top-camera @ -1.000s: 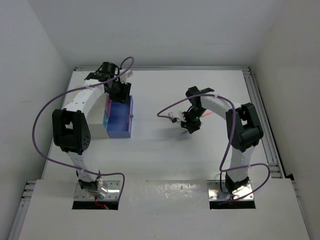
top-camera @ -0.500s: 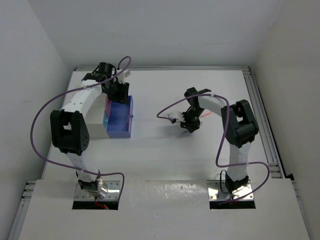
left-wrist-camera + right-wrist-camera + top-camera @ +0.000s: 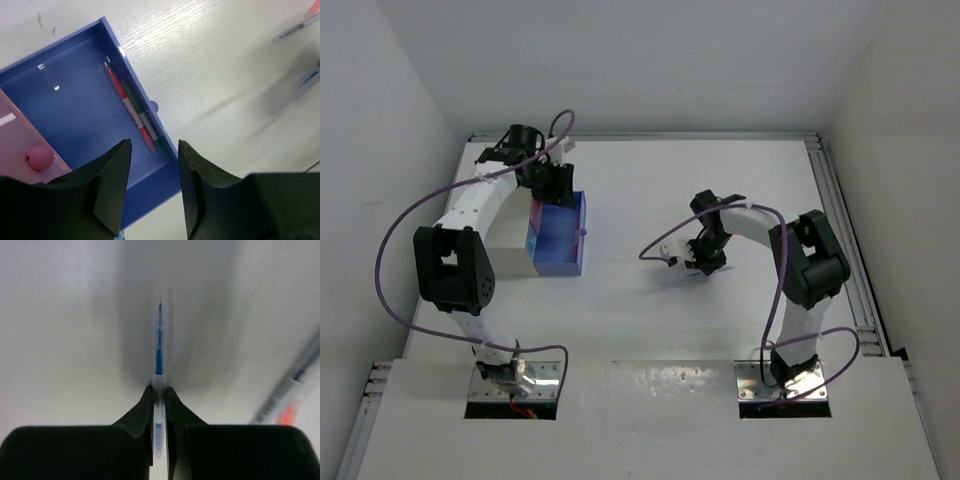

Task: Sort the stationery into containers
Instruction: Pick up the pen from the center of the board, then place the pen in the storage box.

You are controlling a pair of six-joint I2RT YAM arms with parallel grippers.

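The left gripper [image 3: 153,150] hangs over the far end of the blue drawer-box [image 3: 65,105], its two dark fingers [image 3: 112,185] apart with nothing between them. That box sits on the left half of the white tabletop [image 3: 650,180], with a small round knob [image 3: 154,106] on the outside of its right wall. Inside it, a few thin pens [image 3: 132,110], red and green with white label bands, lie lengthwise against the right wall, and the rest of its floor is bare. The pink drawer-box [image 3: 20,145] touches the blue one on its left side and carries a pink knob [image 3: 39,157]. From above, a white block [image 3: 508,255] stands just to the left of the two boxes, partly behind the left arm. The right gripper [image 3: 159,390] is over the middle-right of the tabletop, well apart from the boxes, and its fingers are clamped together on a thin clear pen [image 3: 159,340] with a blue core. The pen points straight out past the fingertips; whether its far end touches the tabletop cannot be told. Another pen [image 3: 290,390], with a clear barrel and an orange-red pen beside it, lies slanted just to the right of the gripper, blurred at the edge of the wrist view.
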